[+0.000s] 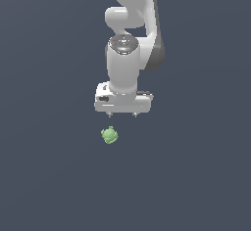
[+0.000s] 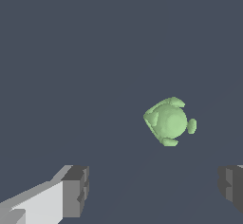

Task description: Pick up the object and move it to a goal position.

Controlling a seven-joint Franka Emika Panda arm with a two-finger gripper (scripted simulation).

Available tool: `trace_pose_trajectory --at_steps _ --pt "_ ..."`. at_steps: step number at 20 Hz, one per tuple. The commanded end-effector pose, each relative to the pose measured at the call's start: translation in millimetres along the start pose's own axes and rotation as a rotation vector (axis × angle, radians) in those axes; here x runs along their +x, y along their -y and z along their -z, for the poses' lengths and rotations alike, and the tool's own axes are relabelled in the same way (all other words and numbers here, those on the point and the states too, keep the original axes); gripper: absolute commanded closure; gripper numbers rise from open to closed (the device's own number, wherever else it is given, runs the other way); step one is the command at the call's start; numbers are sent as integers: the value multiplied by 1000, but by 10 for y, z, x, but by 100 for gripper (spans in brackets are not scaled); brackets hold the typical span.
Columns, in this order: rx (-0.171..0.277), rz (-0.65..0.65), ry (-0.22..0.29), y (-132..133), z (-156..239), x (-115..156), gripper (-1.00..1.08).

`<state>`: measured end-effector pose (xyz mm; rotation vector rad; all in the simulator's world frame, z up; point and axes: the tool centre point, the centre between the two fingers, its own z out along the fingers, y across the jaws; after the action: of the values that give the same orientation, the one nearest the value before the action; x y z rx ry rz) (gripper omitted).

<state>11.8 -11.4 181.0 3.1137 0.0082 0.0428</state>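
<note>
Below the gripper [image 1: 122,113], slightly toward the exterior view's left: the object [image 1: 110,135], light green, rounded, with little knobs, resting alone on the dark surface [image 1: 196,176]. Not touched by anything. Gripper hanging above with fingers [image 2: 76,192] set wide apart, nothing between them. Object not directly between the fingers, seen ahead of them in the wrist view [image 2: 169,121].

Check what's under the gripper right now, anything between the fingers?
Nothing between the fingers; the gripper is open over bare floor. The green object lies apart, not gripped. Its underside is hidden.
</note>
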Motion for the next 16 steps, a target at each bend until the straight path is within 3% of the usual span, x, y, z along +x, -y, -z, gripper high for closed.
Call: trace_pose_trajectory --at_steps 1,16 --pt "0 0 0 0 0 0 -92" --pt "0 13 -2 -89 74 -16 -92"
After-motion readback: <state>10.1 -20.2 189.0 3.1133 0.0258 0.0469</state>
